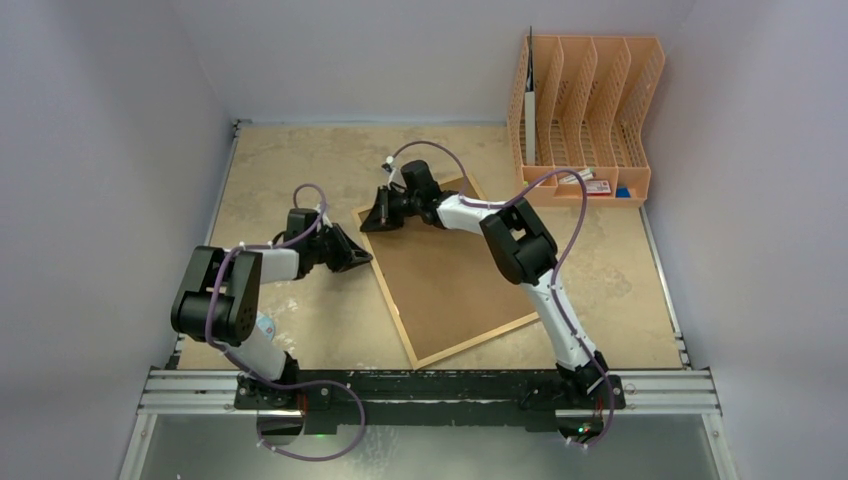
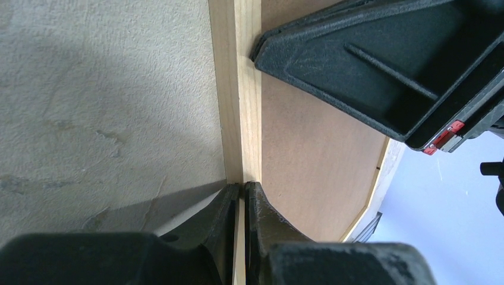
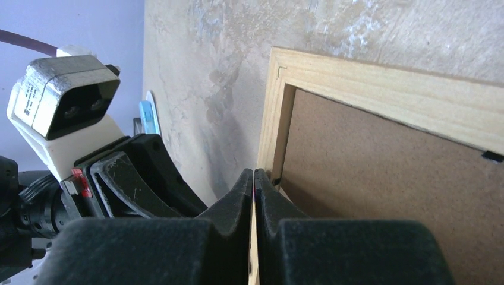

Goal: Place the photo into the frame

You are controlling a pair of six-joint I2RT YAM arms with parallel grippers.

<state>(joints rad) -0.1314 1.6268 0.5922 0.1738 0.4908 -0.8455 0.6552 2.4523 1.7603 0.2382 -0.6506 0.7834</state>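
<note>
1. Left hand (image 2: 242, 185), at the bottom of its wrist view, pinches the frame (image 1: 450, 275) by its pale wood border.
2. Bench (image 1: 280, 160) carries the frame back-up in the middle of the top view; the photo is nowhere visible.
3. Right hand (image 3: 254, 173), nearly pressed together, is at the same border near the frame's upper-left corner.
4. Likely step: gripping the frame to lift or turn it. The next move calls for the left hand to open and close again.

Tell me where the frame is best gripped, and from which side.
Take the frame by its thin wooden border on the left long edge, coming from the left: it lies back up, and the flat fibreboard gives nothing to pinch.
</note>
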